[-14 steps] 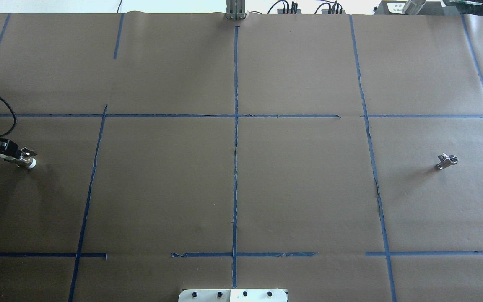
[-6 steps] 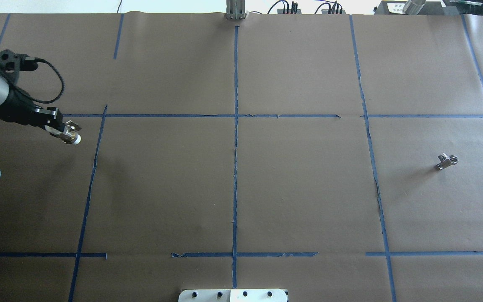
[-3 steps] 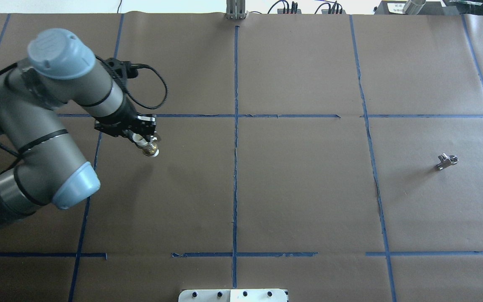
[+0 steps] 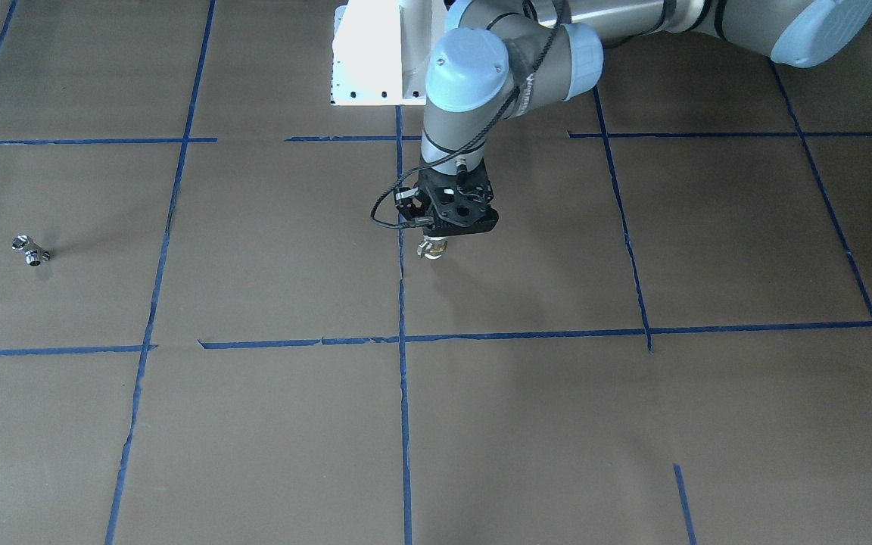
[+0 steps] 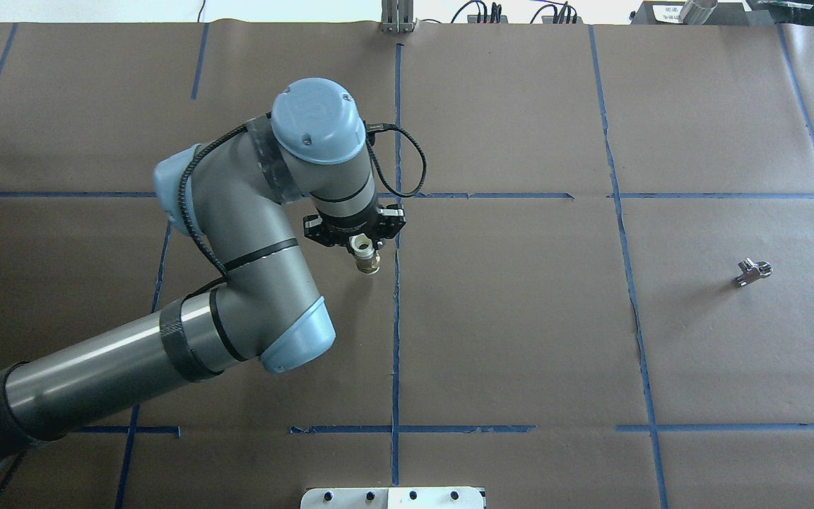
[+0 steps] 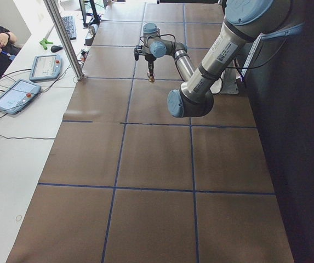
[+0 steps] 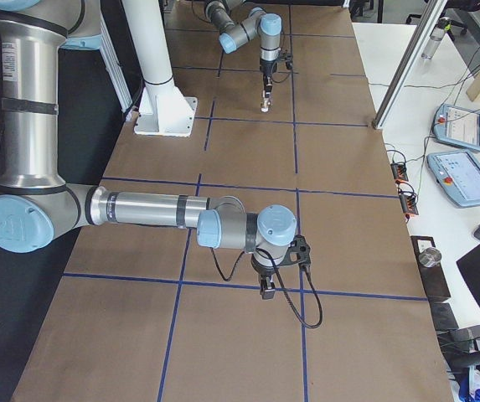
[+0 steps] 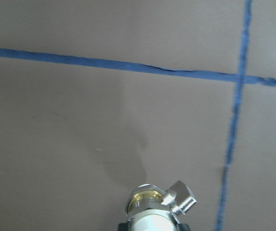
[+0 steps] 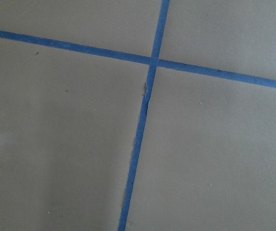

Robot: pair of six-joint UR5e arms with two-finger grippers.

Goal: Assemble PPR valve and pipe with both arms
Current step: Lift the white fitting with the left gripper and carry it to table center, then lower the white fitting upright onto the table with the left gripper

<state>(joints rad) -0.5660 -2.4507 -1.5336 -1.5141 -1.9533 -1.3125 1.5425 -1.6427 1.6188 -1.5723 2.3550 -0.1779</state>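
Brown table [image 5: 520,318], white-ended brass-banded valve [image 5: 367,259]

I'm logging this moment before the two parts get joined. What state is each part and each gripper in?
PPR valve: gripped by one white end, hanging with the other white end down over the middle of the table.
pipe: lying loose on the table, far on the robot's right, with no arm near it.
left gripper: jaws shut on the PPR valve.
right gripper: pointing down over the table; cannot tell whether its jaws are open or shut.

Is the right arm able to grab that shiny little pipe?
Probably yes. The pipe lies alone on the table, nothing crowding it, and the right end effector hangs above that table.
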